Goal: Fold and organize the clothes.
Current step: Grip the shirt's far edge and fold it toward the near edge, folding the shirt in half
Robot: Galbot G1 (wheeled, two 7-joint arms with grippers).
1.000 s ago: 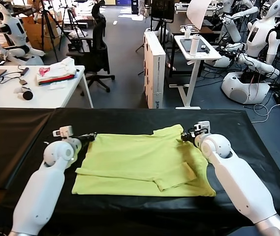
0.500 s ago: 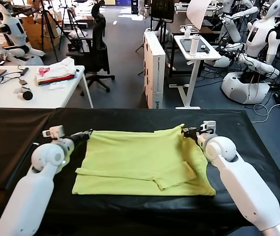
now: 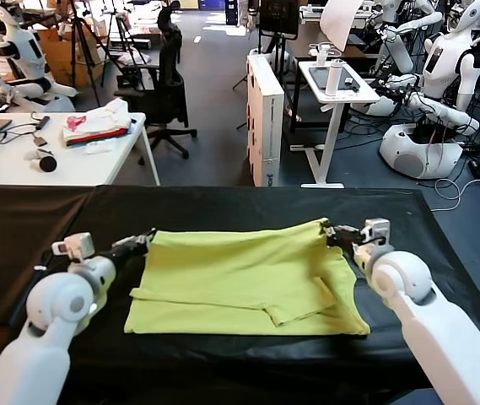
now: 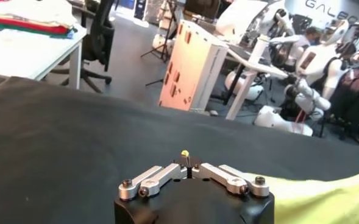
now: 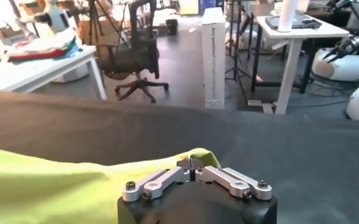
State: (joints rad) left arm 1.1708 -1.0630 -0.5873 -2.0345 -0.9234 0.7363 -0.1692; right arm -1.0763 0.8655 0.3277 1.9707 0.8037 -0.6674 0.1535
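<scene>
Both grippers are pinching the far corners of the lime-yellow T-shirt (image 3: 248, 274) lying on the black table (image 3: 223, 202): left gripper (image 3: 144, 240) and right gripper (image 3: 331, 231) both clamped on fabric. A white side table (image 3: 62, 160) is sitting behind, and both wrist cams are mostly showing tablecloth, so the actual pinch is hard to see.

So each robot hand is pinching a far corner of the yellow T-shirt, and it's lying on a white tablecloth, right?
Not quite: the cloth under the T-shirt is black, not white, as the head view shows. The rest holds: the left gripper and the right gripper each pinch a far corner.
</scene>
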